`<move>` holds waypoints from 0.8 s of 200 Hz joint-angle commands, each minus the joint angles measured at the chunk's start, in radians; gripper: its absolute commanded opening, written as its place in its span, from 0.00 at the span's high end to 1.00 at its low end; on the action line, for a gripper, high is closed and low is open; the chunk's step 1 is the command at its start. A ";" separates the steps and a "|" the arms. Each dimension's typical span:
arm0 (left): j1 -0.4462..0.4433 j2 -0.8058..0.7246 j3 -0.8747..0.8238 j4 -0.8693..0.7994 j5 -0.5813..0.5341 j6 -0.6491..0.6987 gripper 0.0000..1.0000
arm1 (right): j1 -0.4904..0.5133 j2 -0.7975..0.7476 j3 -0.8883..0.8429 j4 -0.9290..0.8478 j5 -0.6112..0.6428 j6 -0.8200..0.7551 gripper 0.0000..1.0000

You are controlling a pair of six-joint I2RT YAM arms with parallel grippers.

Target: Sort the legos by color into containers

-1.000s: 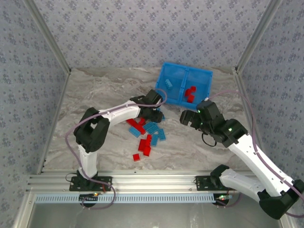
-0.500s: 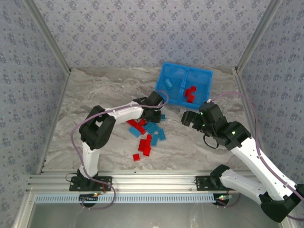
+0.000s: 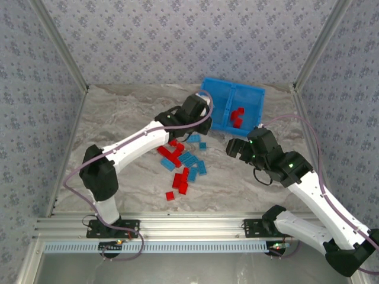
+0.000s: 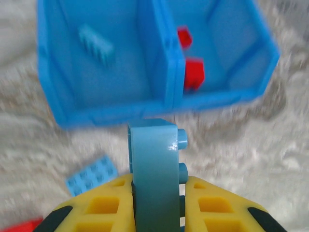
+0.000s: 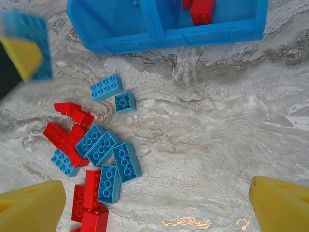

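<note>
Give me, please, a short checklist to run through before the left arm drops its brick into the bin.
1. Held lego clamped in the left gripper: ok.
2. Colour match: the left compartment has a light blue lego, and the red legos are in the right compartment: ok.
3. Held lego above the left compartment: not ok, the bin lies ahead in the left wrist view.
4. Right gripper open, apart from the bin: ok.

Bright, even light floods the top view, shadows soft and faint. Left wrist picture smears: bin [image 4: 53, 96] and table [image 4: 241, 154] blurred, the held brick [image 4: 152, 169] sharper, a small highlight on it. Right wrist view crisp, glare low on the table.
</note>
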State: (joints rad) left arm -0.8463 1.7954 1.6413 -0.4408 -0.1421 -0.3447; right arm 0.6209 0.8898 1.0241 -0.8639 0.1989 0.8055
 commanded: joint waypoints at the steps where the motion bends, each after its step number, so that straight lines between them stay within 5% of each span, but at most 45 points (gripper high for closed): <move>1: 0.007 0.102 0.117 0.028 -0.104 0.093 0.86 | 0.009 -0.009 0.004 -0.010 0.016 0.024 0.00; 87: 0.070 0.685 0.845 -0.184 -0.180 0.054 0.86 | 0.022 -0.062 0.006 -0.064 0.046 0.038 0.00; 160: 0.089 0.781 0.927 -0.207 -0.085 0.014 0.61 | 0.029 -0.083 0.001 -0.076 0.049 0.051 0.00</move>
State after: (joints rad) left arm -0.7525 2.5824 2.5126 -0.6350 -0.2638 -0.3202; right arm 0.6407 0.8211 1.0241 -0.9096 0.2218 0.8314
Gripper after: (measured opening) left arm 0.366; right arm 0.998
